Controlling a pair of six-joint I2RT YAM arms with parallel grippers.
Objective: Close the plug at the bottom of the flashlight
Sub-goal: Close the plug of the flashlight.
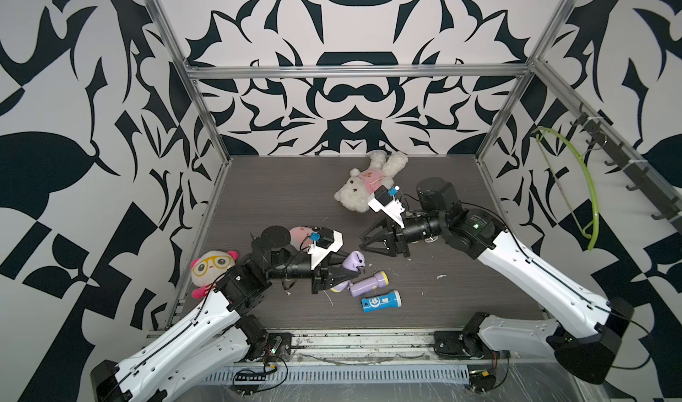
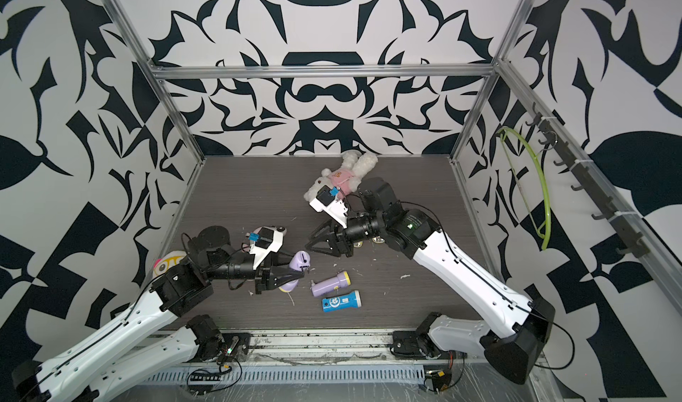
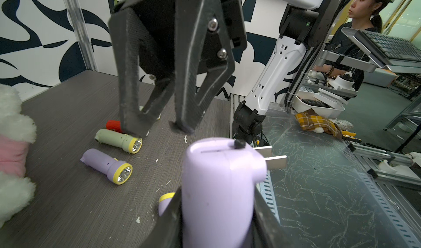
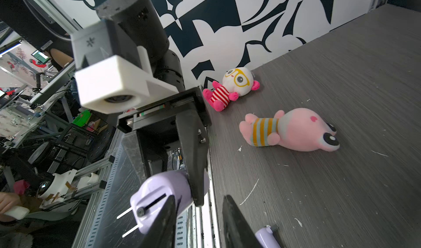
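Left gripper [image 1: 348, 272] is clamped on the purple flashlight [image 1: 355, 260], just toward 6 o'clock from the middle of the table [image 1: 280, 197] in both top views, with the base end raised. Right gripper [image 1: 363, 242] sits close by at 1 o'clock of that base, jaws parted and empty. Nothing shows between them in the left wrist view.

So where are we? The holding is done, the closing is not. The 2 metal prongs [image 3: 271, 157] jut from the side of the base, and the black slider knob [image 3: 239, 143] sits at the prong end of its slot. My read is that the whole plug-closing move is left, probably a push on that knob or on the prongs.

Now the views. The top views give the layout — a second purple flashlight [image 1: 367, 285] and a blue flashlight [image 1: 382, 300] lie at 5 o'clock of the held one — but the prongs are too small to read there.

Both wrist views show prongs and knob plainly. The left wrist view also catches a green flashlight [image 3: 118, 139] that I cannot make out from above. In the right wrist view 1 fingertip [image 4: 167, 221] overlaps the base; whether it touches, I cannot tell.
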